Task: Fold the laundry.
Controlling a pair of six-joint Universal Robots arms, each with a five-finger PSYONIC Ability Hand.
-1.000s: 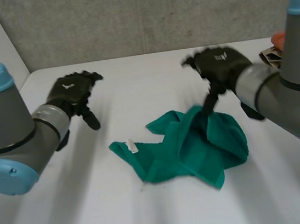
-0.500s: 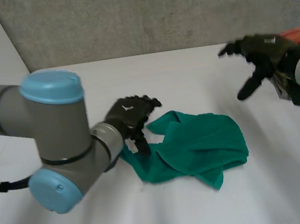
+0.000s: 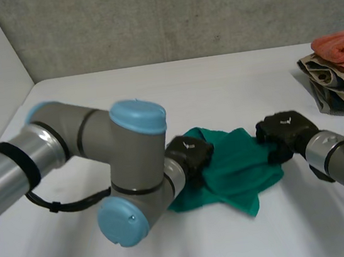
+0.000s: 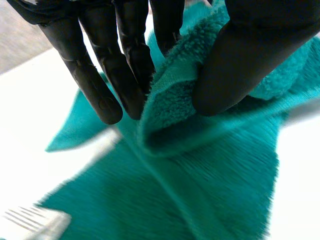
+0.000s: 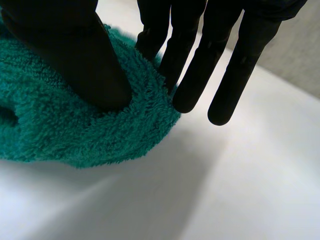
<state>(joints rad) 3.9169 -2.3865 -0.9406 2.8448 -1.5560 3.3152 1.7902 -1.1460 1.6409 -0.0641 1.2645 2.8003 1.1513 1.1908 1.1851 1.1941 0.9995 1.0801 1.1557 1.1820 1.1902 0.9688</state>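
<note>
Towel (image 3: 238, 170) of green terry lies bunched on the table (image 3: 154, 93), its long axis running from the left hand (image 3: 188, 155) across to the right hand (image 3: 285, 132). One loose corner points toward the near edge. The pile is fuzzy and looped at the folds and flatter and finely ribbed just past the left fingertips.

In the left wrist view the left hand's (image 4: 95, 75) near-straight fingers and its thumb pinch a raised fold of towel (image 4: 200, 165) between them. The right hand's (image 5: 65, 55) thumb presses into the rounded end of the towel (image 5: 60, 130). Its straight fingers stand behind that fold and squeeze it, and the outer ones hang over bare table.

The table is white and smooth, the wall (image 3: 176, 14) behind it rough grey. Beyond the right hand sits a stack (image 3: 336, 75), orange cloth on folded patterned cloth.
</note>
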